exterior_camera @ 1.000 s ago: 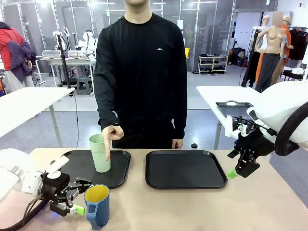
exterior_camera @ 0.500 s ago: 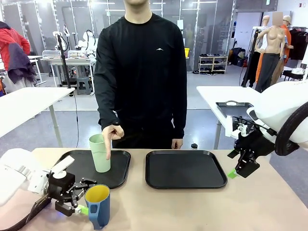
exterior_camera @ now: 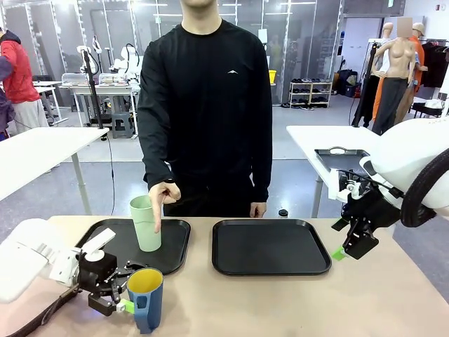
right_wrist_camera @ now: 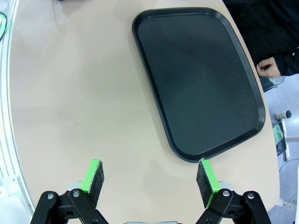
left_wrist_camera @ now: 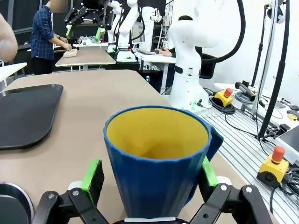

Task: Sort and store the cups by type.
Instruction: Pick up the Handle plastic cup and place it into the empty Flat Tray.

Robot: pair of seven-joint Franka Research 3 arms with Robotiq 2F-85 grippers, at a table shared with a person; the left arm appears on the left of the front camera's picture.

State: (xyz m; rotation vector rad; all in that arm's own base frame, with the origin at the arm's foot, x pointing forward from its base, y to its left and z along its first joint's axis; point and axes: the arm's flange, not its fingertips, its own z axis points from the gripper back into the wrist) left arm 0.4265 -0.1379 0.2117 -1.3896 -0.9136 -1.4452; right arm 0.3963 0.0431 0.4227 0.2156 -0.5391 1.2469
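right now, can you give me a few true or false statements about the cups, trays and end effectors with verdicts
1. The tall pale mint-green plastic tumbler stands on the black rectangular tray on the left. True.
2. The dark blue mug with the yellow inside sits on the black rectangular tray on the right. False: it stands on the bare table, between the open fingers of the left end effector.
3. The right end effector is shut on a cup. False: it is open, with nothing between its fingers.
4. The person's hand points down at the tumbler. True.
5. The right tray holds nothing. True.
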